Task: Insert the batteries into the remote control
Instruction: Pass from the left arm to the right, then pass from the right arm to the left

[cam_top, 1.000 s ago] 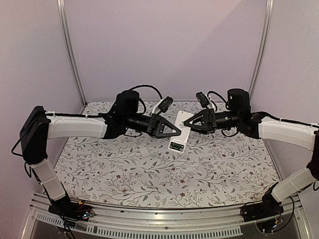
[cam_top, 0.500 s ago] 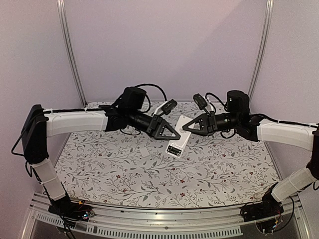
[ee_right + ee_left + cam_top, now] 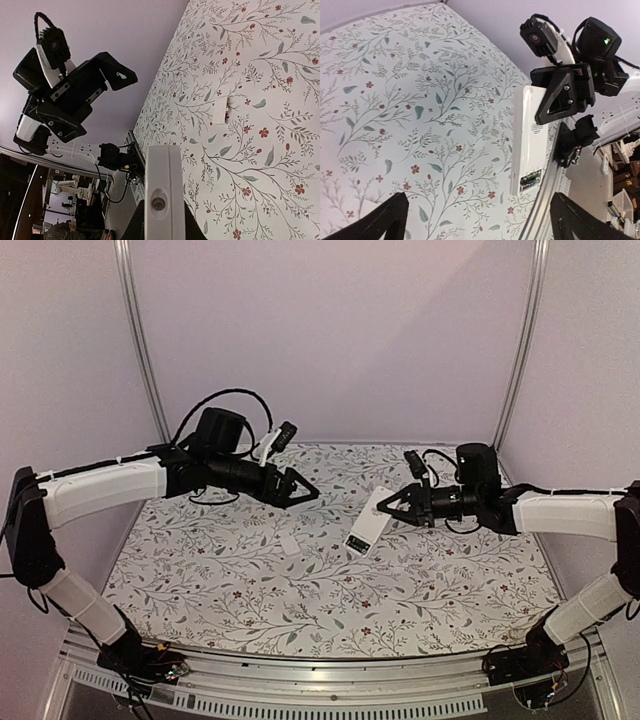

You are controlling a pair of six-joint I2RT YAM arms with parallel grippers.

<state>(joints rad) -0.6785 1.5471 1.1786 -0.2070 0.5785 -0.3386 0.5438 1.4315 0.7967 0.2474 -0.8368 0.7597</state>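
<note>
Stretching leftward, the right tool (image 3: pixel 390 503) clamps the remote control (image 3: pixel 364 524) aloft

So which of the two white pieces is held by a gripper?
The longer one, the remote control, clamped at one end in the right gripper. The small cover plate lies flat on the table, with no gripper touching it.
</note>
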